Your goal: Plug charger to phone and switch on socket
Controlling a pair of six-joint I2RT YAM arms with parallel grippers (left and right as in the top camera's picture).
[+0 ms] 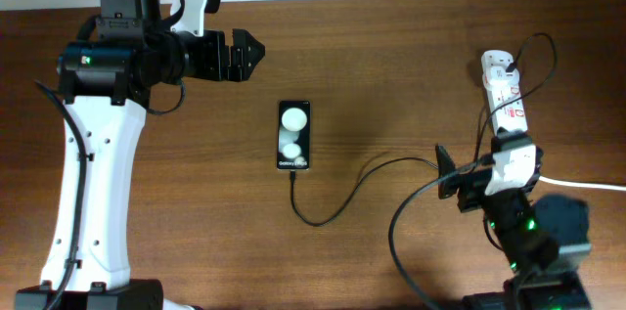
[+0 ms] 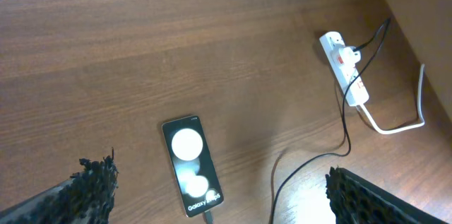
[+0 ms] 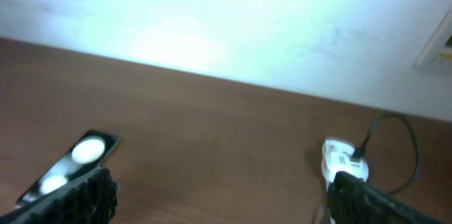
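Observation:
The black phone (image 1: 293, 136) lies face up mid-table, showing two white blobs and white lettering. The thin black charger cable (image 1: 337, 207) meets the phone's near end, loops across the wood and runs right to the white socket strip (image 1: 507, 100). In the left wrist view the plug tip sits at the phone's (image 2: 191, 174) bottom edge, and the cable (image 2: 296, 171) and strip (image 2: 346, 68) show too. My left gripper (image 1: 245, 56) is open and empty, up and left of the phone. My right gripper (image 1: 479, 161) is open and empty at the strip's near end; its right finger hides part of the strip (image 3: 345, 159).
A thick white cord (image 1: 587, 185) leaves the strip toward the right table edge. The pale wall (image 3: 226, 26) runs along the table's far edge. The phone's top corner shows at the left of the right wrist view (image 3: 78, 155).

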